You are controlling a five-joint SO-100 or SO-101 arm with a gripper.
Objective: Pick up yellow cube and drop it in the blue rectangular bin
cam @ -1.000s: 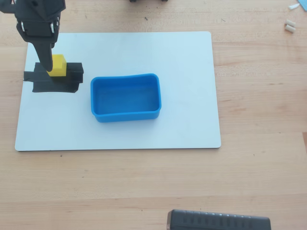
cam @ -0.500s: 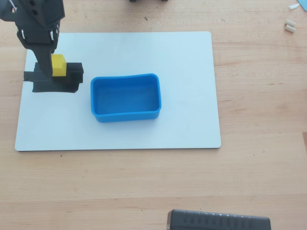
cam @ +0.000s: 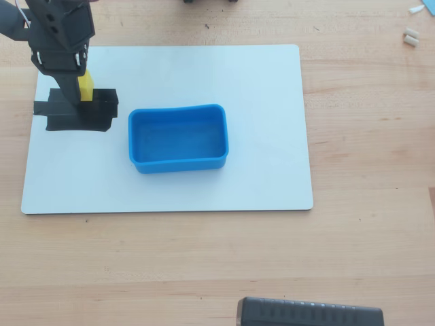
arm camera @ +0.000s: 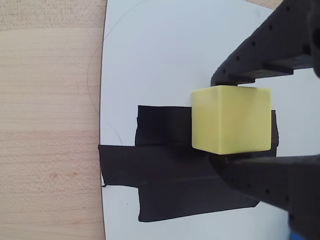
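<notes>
The yellow cube (arm camera: 231,119) sits between my gripper's (arm camera: 227,119) two black fingers, one pressed on its upper face and one on its lower face in the wrist view. It is over the black tape patch (arm camera: 170,175); whether it touches the patch I cannot tell. In the overhead view the cube (cam: 85,86) shows at the tip of my gripper (cam: 80,88), at the left of the white board (cam: 272,81). The blue rectangular bin (cam: 178,138) stands empty in the middle of the board, to the right of my gripper.
The black tape patch (cam: 78,112) lies on the board's left part. Bare wood table (cam: 367,122) surrounds the board. A dark device (cam: 309,314) sits at the bottom edge. Small white bits (cam: 410,35) lie at the top right.
</notes>
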